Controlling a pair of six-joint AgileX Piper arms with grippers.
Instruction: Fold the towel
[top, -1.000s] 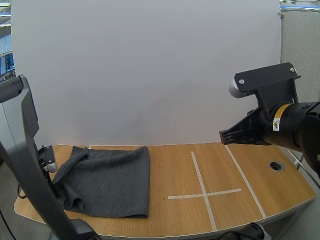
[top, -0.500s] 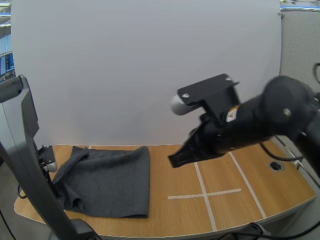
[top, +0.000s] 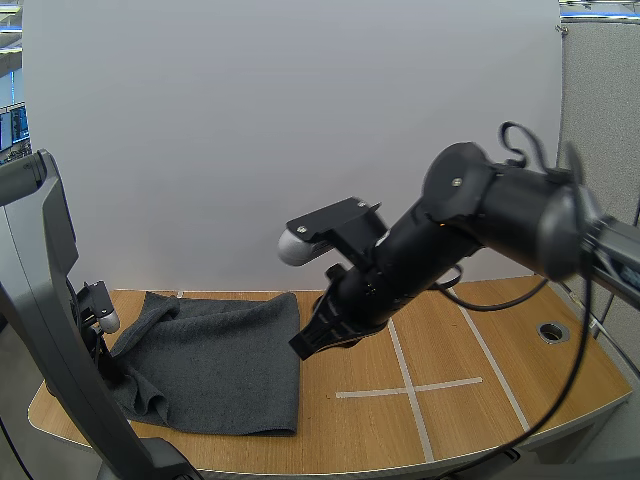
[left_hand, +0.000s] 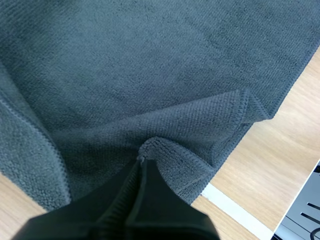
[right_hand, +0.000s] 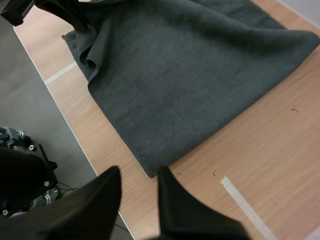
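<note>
Currently, left jaws pinching towel (top: 220, 355) fold, right jaws spread (above its corner).

White backdrop panel (top: 250, 130), wooden table (top: 520, 395), white tape lines (top: 408, 389), round hole (top: 552, 330)

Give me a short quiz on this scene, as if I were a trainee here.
1. True or false: the left end effector is shut on nothing.
2. The right end effector is: A) open near the towel's corner, B) shut on the towel, C) shut on nothing.
3. What marks the table beside the towel?

Key: 1 false, it pinches a fold of the towel. 2 A. 3 a white tape cross.
</note>
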